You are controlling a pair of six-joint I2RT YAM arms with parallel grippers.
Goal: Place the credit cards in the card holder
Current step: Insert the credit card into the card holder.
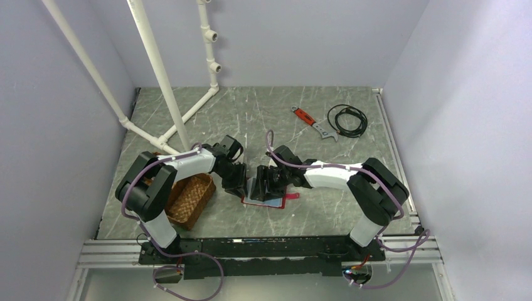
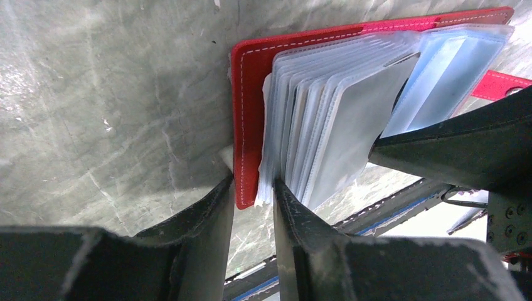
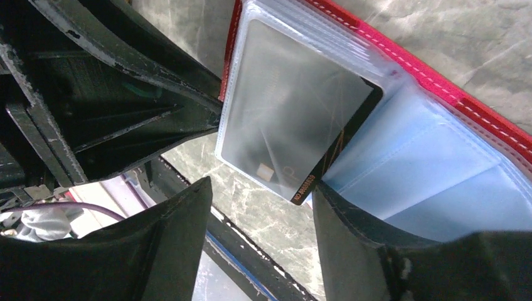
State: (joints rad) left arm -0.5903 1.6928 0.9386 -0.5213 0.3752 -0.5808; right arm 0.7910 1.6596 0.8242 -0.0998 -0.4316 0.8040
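The red card holder (image 1: 285,200) lies open on the table between both grippers. In the left wrist view its red cover (image 2: 246,94) and fanned clear sleeves (image 2: 326,113) show. My left gripper (image 2: 252,185) is shut on the cover's edge and a few sleeves, lifting that side. My right gripper (image 3: 260,186) is open; its right finger (image 3: 351,232) rests against the pale blue sleeves (image 3: 433,169). A dark credit card (image 3: 295,119) sits mostly inside a cloudy sleeve, one corner sticking out by that finger. Other cards are out of view.
A brown wicker tray (image 1: 190,199) stands under the left arm. A red-handled wrench (image 1: 312,121) and a coiled black cable (image 1: 348,119) lie at the back right. White pipes (image 1: 164,94) rise at the back left. The table's front rail (image 1: 263,248) is close below.
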